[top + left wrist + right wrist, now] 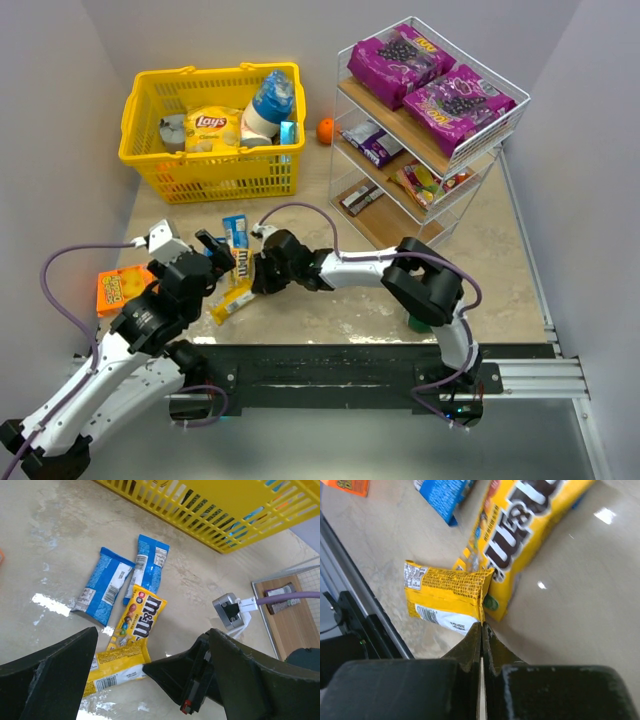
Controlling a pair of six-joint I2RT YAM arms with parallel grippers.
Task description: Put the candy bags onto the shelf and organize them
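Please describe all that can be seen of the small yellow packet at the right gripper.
The small yellow packet is glossy, crinkled film with a crimped end seam and a white panel of print with a barcode. It lies on the table, its side against the M&M's bag. The right gripper is shut, and its tips seem to pinch the packet's near corner.

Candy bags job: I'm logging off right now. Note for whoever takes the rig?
Left end effector: open, hovering over the table.
Right end effector: shut, tips at the small yellow packet corner; grip unclear.
Done: two large purple bags on the shelf top tier, smaller packets on the lower tiers.
Left: two blue packets, M&M's bag and the small yellow packet lie on the table.
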